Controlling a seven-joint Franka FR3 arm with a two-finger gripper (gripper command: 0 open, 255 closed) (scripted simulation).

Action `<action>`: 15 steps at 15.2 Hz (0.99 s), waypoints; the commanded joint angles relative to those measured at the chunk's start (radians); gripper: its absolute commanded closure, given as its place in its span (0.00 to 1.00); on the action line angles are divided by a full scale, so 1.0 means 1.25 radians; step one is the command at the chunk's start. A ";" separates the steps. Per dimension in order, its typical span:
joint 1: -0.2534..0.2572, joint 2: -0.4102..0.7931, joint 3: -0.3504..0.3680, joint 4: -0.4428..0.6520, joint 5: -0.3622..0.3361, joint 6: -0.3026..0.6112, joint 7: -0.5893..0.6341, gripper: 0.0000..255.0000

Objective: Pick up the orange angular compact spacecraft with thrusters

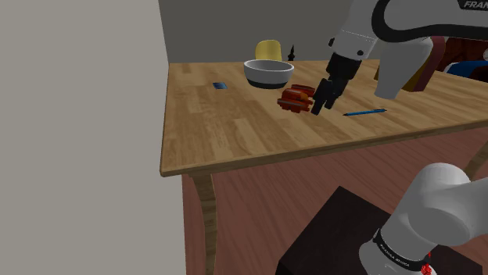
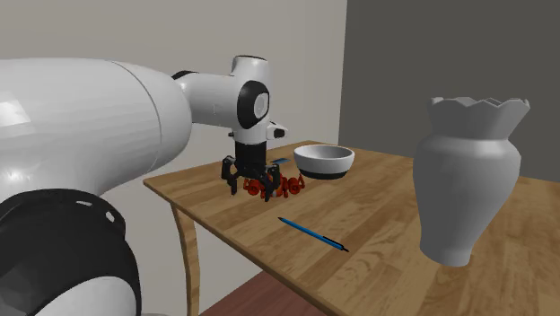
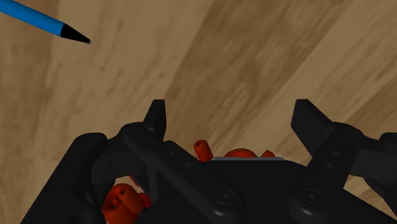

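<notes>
The orange-red spacecraft (image 1: 295, 98) with small thrusters lies on the wooden table (image 1: 235, 133), just in front of the white bowl. My black gripper (image 1: 320, 102) hangs low over the table right beside it, on the shoulder view's right. From the second exterior view the gripper (image 2: 245, 182) stands in front of the left part of the spacecraft (image 2: 280, 186). In the wrist view the gripper (image 3: 234, 116) is open, with bare wood between the fingers. Red parts of the spacecraft (image 3: 242, 154) show behind the finger bases, not between the fingertips.
A white bowl (image 1: 268, 73) with a dark base and a yellow object (image 1: 267, 50) stand behind the spacecraft. A blue pen (image 1: 364, 112) lies to the shoulder view's right, and a small blue item (image 1: 220, 84) to the left. A large white vase (image 2: 471, 179) stands near the second camera.
</notes>
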 commanded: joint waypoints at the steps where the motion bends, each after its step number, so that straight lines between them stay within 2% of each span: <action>1: 0.000 0.000 0.000 0.000 0.000 0.000 0.000 0.00; 9: 0.000 0.280 -0.077 0.286 -0.024 -0.067 -0.105 0.00; 15: -0.005 0.506 -0.125 0.561 -0.011 -0.162 -0.184 0.00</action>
